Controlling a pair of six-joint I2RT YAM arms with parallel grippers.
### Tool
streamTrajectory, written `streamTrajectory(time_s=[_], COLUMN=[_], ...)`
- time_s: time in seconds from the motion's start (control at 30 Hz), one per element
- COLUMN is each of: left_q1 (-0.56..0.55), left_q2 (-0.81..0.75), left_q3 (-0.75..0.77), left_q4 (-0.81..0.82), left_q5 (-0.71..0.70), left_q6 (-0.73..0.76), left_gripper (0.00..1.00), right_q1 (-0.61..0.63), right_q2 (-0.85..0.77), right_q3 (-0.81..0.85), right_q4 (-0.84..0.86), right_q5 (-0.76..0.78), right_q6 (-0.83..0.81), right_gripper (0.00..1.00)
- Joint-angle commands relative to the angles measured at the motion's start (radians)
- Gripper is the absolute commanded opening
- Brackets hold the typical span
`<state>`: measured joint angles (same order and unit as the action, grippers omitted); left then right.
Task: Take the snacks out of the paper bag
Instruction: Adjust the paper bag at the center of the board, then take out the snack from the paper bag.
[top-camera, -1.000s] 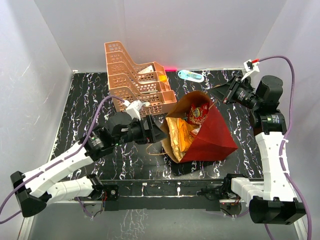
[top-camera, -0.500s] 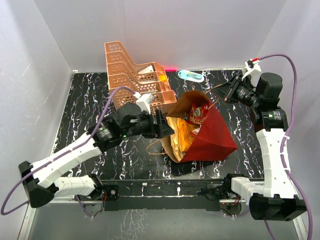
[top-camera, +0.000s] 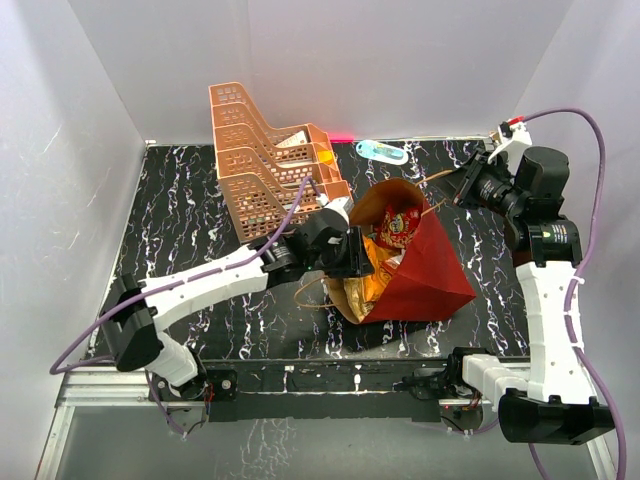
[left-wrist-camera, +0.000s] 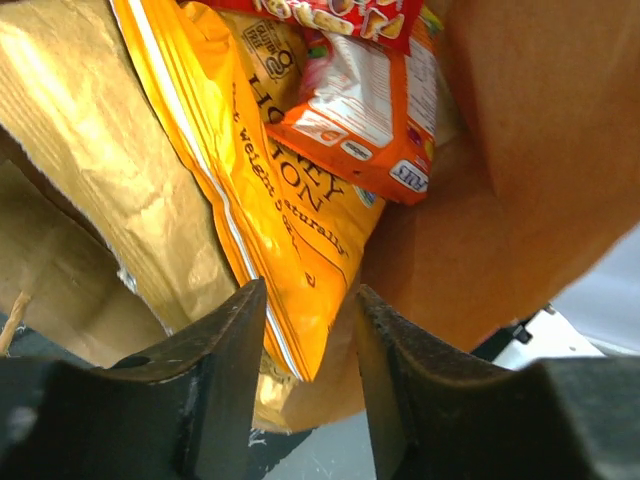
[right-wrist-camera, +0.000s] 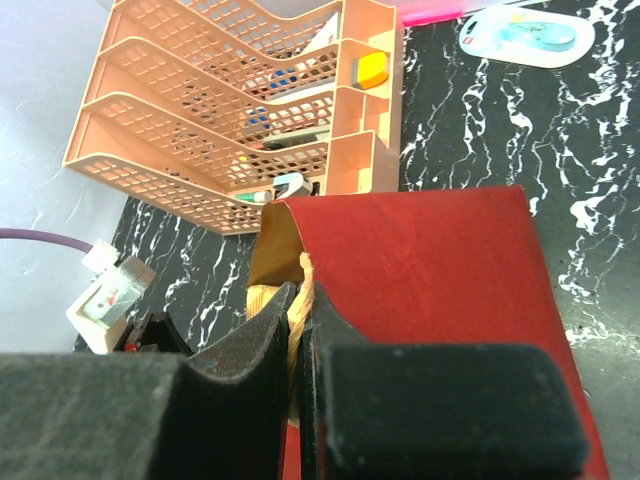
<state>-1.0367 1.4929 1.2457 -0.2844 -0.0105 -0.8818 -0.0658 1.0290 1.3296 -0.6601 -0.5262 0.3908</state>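
Item: paper bag, on its side mid-tabletop, R of ctr, snacks inside — L gripper jaws apart astride orange chip bag corner, unclamped; R gripper pinching twine handle — risk: slick foil slips, or kraft wall nipped w/ packet, dragging bag.

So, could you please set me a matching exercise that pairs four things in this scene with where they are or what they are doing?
Things:
1. left claw
2. right claw
3. peach rack
4. blue-green tool in a blister pack

Descriptions:
A. lying at the far edge of the table
B. pinching the twine handle
C. standing beyond and left of the paper bag
D. astride the corner of the orange chip bag, inside the bag's mouth

Pairs: 1-D; 2-B; 3-C; 4-A.
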Motion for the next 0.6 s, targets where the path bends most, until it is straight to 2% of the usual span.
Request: streamTrajectory(time_s=[0.0, 0.13, 0.33, 0.57], left_q1=[-0.011, -0.022, -0.023, -0.024], left_q2=[0.034, 0.04, 0.101, 0.174], left_q3=[0.058, 0.045, 0.068, 0.118], left_q4=[-0.019, 0.002, -0.003, 0.003], left_q5=[-0.084, -0.114, -0.114, -0.091], left_q6=[-0.009, -0.025, -0.043, -0.04], left_gripper=[0.37, 0.44, 0.44, 0.36], right_q1=[-0.001, -0.001, -0.001, -0.001], right_q2=[-0.03, -0.024, -0.026, -0.047], right_q3=[0.067, 0.074, 0.072, 0.046], right_q4=[0.011, -0.005, -0.003, -0.003], right_q5=[0.078, 0.084, 0.082, 0.086], right_q6=[-0.051, -0.079, -0.088, -0.101], right_gripper=[0.07, 0.07, 0.07, 0.07])
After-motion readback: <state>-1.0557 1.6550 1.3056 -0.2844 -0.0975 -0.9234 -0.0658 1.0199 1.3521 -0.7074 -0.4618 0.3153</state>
